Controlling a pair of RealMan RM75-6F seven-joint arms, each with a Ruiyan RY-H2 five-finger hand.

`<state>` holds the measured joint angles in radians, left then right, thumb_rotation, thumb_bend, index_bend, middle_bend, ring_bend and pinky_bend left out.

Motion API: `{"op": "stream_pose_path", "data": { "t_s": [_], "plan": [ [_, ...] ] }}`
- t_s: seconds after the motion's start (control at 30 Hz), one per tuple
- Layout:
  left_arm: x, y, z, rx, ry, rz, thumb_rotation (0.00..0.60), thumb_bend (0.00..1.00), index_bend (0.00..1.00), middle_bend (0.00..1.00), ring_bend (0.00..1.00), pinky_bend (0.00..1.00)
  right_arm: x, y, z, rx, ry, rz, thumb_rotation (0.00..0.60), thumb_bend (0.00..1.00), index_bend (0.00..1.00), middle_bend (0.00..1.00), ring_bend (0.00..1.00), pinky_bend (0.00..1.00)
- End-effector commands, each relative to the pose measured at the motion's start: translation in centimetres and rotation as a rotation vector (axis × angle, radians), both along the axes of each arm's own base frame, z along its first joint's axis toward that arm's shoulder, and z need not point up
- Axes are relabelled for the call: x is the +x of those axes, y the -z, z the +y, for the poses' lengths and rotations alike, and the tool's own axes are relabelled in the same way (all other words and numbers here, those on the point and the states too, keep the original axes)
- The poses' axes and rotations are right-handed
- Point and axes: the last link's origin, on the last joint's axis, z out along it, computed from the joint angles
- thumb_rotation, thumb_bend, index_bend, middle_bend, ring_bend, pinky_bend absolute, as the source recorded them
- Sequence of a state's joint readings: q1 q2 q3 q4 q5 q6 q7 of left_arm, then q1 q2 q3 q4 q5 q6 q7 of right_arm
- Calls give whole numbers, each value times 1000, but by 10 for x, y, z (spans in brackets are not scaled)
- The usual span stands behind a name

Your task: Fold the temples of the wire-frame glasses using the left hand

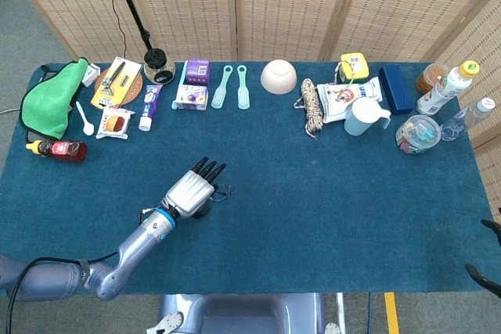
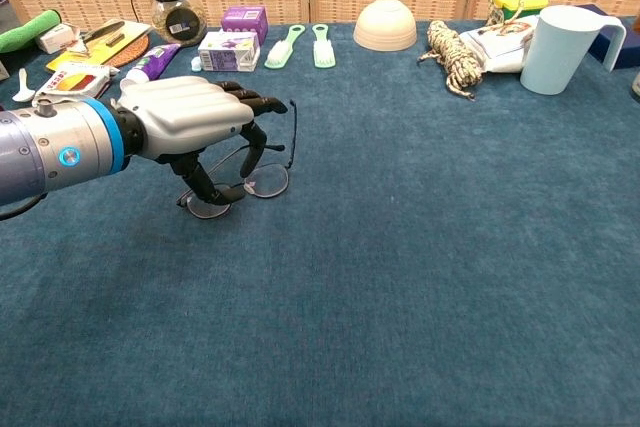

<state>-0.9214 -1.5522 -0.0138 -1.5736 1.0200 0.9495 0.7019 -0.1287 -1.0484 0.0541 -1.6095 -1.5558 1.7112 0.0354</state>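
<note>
glasses [image 2: 250, 172] are pinched by the left hand [image 2: 185, 122], lenses resting on the bench [image 2: 450, 277] | mid-left, well apart from every edge | blue cloth is bare around them

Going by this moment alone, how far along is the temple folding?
Partly done, it seems. The wire-frame glasses lie lenses-down on the blue cloth with the left hand arched over them; one temple stands up by its fingertips, not splayed flat across the cloth. The other temple shows behind the fingers, so closing both flat still looks left to do.
</note>
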Motion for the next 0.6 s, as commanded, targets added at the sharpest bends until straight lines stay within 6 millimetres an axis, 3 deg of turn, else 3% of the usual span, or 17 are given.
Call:
{"op": "stream_pose_path", "data": {
  "t_s": [0.03,0.37,0.6],
  "plan": [
    [-2,-7,4,23,-12,-5,428,321,489,0,0,0,0,0,-1,0,-4,-1,600,0,248,118,151,223],
    [-9,-40,11,77,-72,-71,432,321,297,0,0,0,2,2,-3,5,-18,-4,600,0,248,118,151,223],
    [-12,-67,3,84,-94,-179,436,321,271,18,0,0,4,4,-4,10,-23,-3,600,0,248,118,151,223]
  ]
}}
